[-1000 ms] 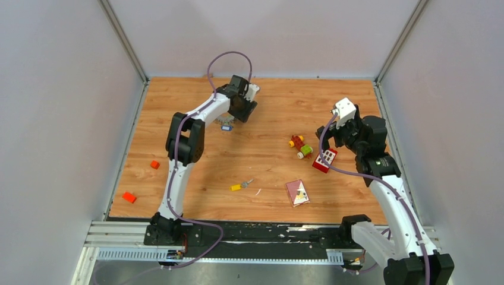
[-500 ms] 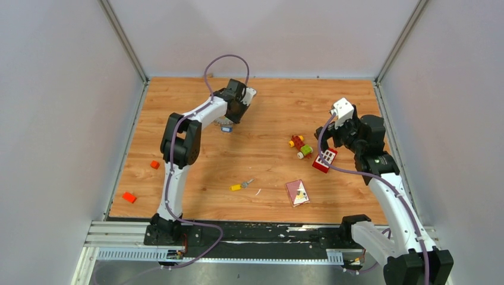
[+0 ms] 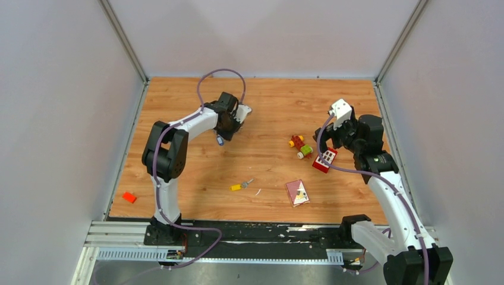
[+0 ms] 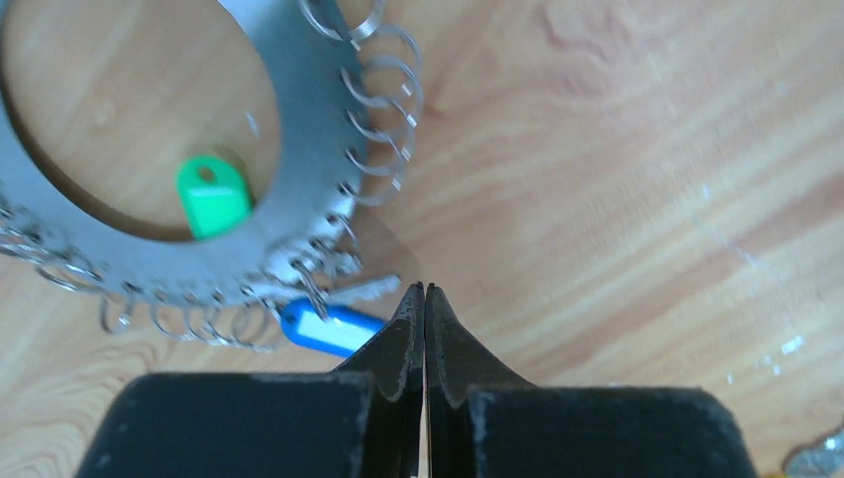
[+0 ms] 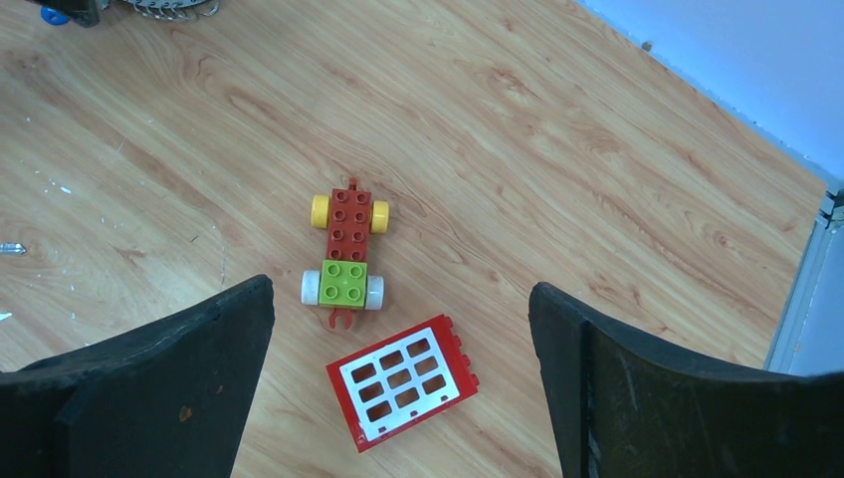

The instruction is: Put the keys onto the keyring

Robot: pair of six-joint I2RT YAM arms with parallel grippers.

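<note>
the wood table (image 3: 267, 113) carries a toy car (image 5: 346, 254) and a red block (image 5: 403, 393) under the right gripper (image 5: 400, 289). a pink card (image 3: 297, 192) and a yellow key (image 3: 241, 186) lie nearer the bases. an orange brick (image 3: 128, 196) lies well apart from the left gripper (image 4: 425, 289).

1. Our left arm (image 3: 172, 148) rises from its base, folds at the elbow and stretches forward and to the right, with the wrist tipped down.
2. Our left pincer (image 4: 425, 299) is closed: its two dark fingers (image 4: 398, 349) press together tip to tip, with nothing visible between them.
3. Our right arm (image 3: 389, 190) leans up and inward from its base, with the wrist pointing inward, nearer level than down.
4. Our right pincer (image 5: 400, 289) stands wide, one finger at each side of the wrist view, gripping nothing.
</note>
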